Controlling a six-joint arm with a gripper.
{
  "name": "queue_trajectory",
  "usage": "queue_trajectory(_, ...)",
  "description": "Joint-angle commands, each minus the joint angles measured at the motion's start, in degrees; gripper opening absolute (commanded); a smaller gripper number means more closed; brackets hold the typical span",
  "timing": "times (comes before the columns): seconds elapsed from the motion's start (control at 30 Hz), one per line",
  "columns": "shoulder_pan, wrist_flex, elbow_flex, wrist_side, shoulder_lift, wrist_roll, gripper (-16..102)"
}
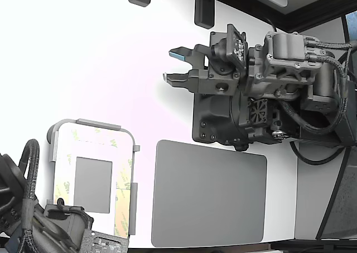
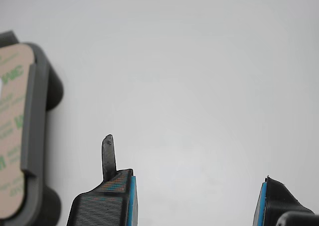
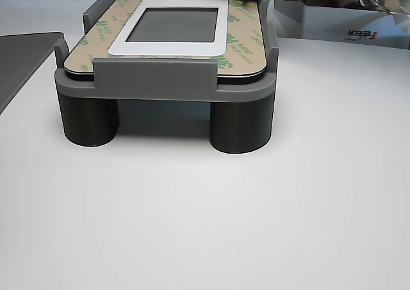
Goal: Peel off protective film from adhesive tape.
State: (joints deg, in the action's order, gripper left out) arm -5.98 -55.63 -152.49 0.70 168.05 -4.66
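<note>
Pale yellow paper protective film (image 1: 123,200) printed with green logos sits face-up on the narrow adhesive tape strips (image 3: 243,44) that frame a plain grey rectangle (image 1: 92,185). In the exterior view the longest strips run up-down along the plate's long sides; short ones cross the ends. All lie flat, no lifted corner visible. In the other view the liner looks tan and matte, and a white inner border rings the grey rectangle.

The strips sit on a white rounded plate (image 1: 76,133), held in a grey plastic fixture (image 3: 163,82) — raised lips at the edges, matte, standing on dark cylindrical legs (image 3: 241,125). Fixture is at the lower part of the exterior view's left, on a white tabletop (image 1: 100,57).

Just beside it, to the exterior view's right, a large flat grey mat with rounded corners (image 1: 209,194), smooth and bare.

The dark gripper (image 1: 175,66) is well apart from the fixture, above the mat's upper edge, fingers pointing toward the exterior view's left. Jaws spread wide, nothing between them — the wrist view shows blue-lined fingertip pads (image 2: 131,201) with only white table in the gap, and one finger carries a thin dark upright tab (image 2: 108,156). The fixture's edge with liner shows at that view's side.

Second arm's black cabling (image 1: 25,208) sits at the exterior view's lower left corner.
</note>
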Motion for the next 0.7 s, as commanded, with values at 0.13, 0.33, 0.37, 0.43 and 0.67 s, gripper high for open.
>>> queue_trajectory(0.13,17.2,2.9,-0.8,-12.7,1.1,72.2,-12)
queue_trajectory(0.33,17.2,4.9,-0.8,-12.3,1.1,70.9,-12)
queue_trajectory(0.37,17.2,5.6,-0.8,-12.7,1.1,71.8,-12)
queue_trajectory(0.43,17.2,6.9,-0.8,-12.9,1.1,73.7,-12)
queue_trajectory(0.67,17.2,9.1,-0.8,-8.7,0.4,74.4,-12)
